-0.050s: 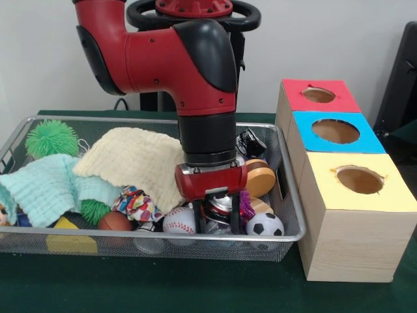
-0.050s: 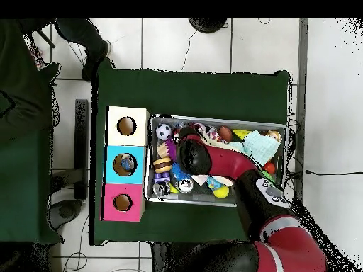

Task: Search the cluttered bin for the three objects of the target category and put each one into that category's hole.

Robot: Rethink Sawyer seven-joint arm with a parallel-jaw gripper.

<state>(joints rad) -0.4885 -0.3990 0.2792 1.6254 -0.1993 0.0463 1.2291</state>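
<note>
The gripper (image 1: 216, 218) is down inside the wire bin (image 1: 290, 195), right beside the baseball (image 1: 179, 220). Its fingers are wide open, and there seems to be something shiny and red between them, but it is too hidden to tell if they hold it. The soccer ball (image 1: 264, 225) sits just on the other side of the gripper from the baseball. Both balls look hard, round and light, so they could roll or slip. Squeezing across the middle looks best. The 3 boxes (image 1: 339, 134) with holes stand beside the bin.

wire mesh bin (image 1: 290, 189), knitted cloth (image 1: 140, 160), wooden boxes (image 1: 342, 244).
</note>
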